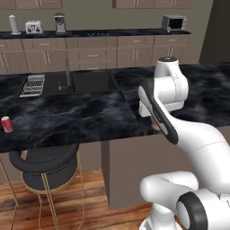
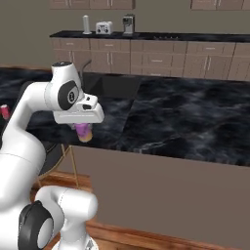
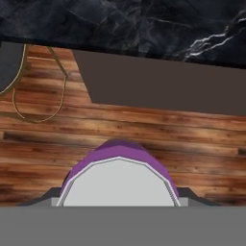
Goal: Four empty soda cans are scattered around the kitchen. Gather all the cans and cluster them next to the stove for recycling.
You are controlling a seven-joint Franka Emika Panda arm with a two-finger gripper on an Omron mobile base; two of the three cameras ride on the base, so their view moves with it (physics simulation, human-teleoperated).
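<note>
Hand view: purple can [image 3: 118,180] sits at 6 o'clock, silver top facing camera, clamped between fingers of gripper [image 3: 118,202]. Right base view: same can [image 2: 84,132] hangs under hand, beyond island counter [image 2: 185,117] front edge. Red can [image 1: 6,124] stands on counter, 9 o'clock in left base view.

My arm [image 1: 197,143] is glossy white, rounded segments joined by dark grey joint rings, with a boxy white hand [image 2: 80,116].

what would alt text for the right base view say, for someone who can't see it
A white robot arm holds a purple soda can in its pincer beside the front edge of a dark marble counter. A red can shows at the left edge, and cabinets line the far wall.
</note>
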